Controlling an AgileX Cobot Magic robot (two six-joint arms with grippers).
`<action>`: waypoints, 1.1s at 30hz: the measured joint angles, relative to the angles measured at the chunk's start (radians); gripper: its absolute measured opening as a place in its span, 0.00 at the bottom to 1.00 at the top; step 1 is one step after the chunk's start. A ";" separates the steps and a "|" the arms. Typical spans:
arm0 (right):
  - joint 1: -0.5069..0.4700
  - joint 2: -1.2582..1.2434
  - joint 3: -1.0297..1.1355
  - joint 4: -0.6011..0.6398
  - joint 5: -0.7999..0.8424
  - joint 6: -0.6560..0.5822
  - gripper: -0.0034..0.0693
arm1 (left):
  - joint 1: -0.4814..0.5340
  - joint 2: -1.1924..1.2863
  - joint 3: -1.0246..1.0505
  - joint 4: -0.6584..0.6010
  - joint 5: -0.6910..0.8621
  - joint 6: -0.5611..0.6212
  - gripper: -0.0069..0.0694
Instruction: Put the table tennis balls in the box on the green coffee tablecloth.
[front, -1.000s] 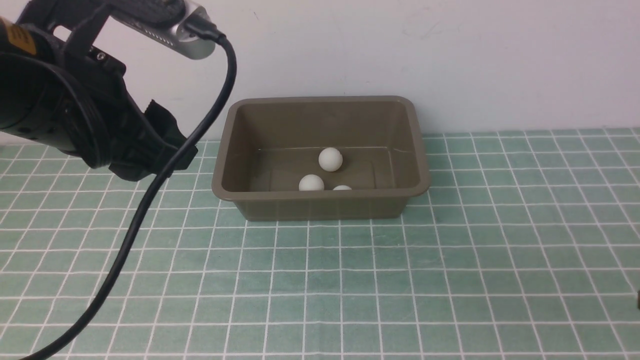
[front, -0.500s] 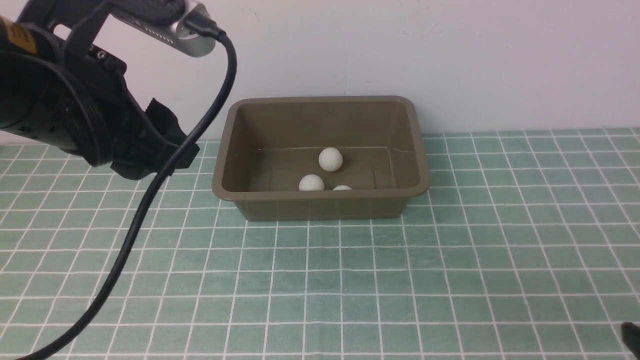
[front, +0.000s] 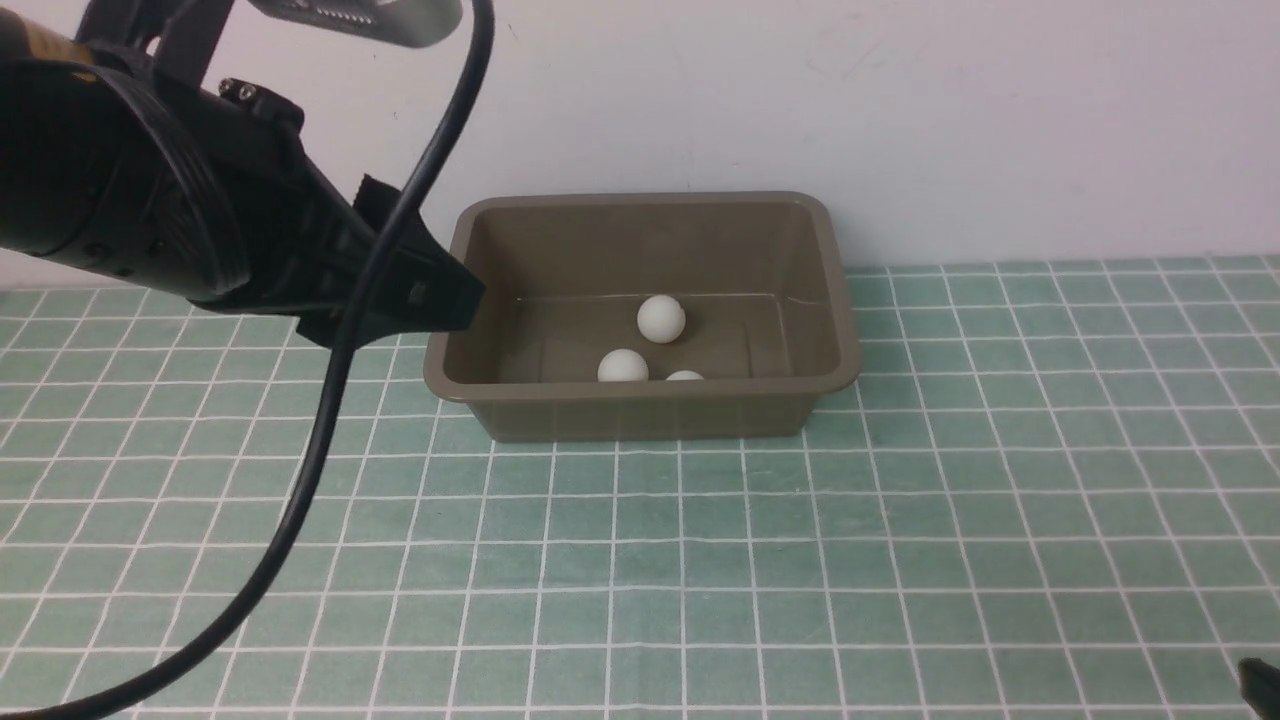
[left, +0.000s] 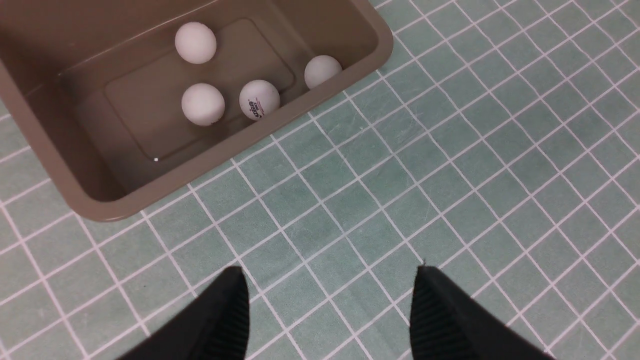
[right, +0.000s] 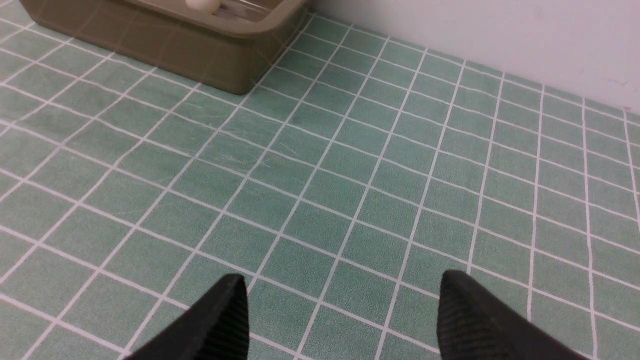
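Resting inside the box (left: 75, 195), all four table tennis balls (left: 203, 103): seen from the left wrist, three clustered on the floor panel, the fourth (left: 322, 71) tucked against the near wall toward the corner. From the front, only three visible above the rim, roughly at 6 o'clock of the tub's floor, the near wall hiding the rest. Likely very light, hard-shelled, smooth and quick to roll or squirt from a pinch; best taken across the widest part with a gentle, centred squeeze. Box probably stiff plastic, light enough to slide on the green coffee tablecloth (front: 900, 520) if nudged.

Left gripper (left: 330, 300): fingers spread apart, nothing between them, hovering over bare cloth just outside the box's near-left corner, touching nothing. Right gripper (right: 342, 315): fingers also wide apart and empty, over open cloth well away from the box, at about 4 o'clock of it. Judged from this, no ball left out on the cloth in any view.
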 joint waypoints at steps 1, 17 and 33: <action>0.000 0.000 0.000 0.000 0.000 0.002 0.68 | 0.000 0.000 0.000 -0.005 0.000 0.000 0.61; 0.000 0.000 0.000 0.000 0.000 0.003 0.68 | 0.000 -0.005 0.000 0.087 -0.128 0.001 0.61; 0.000 0.000 0.000 0.000 0.000 0.003 0.68 | 0.128 -0.264 0.000 0.366 -0.085 -0.207 0.61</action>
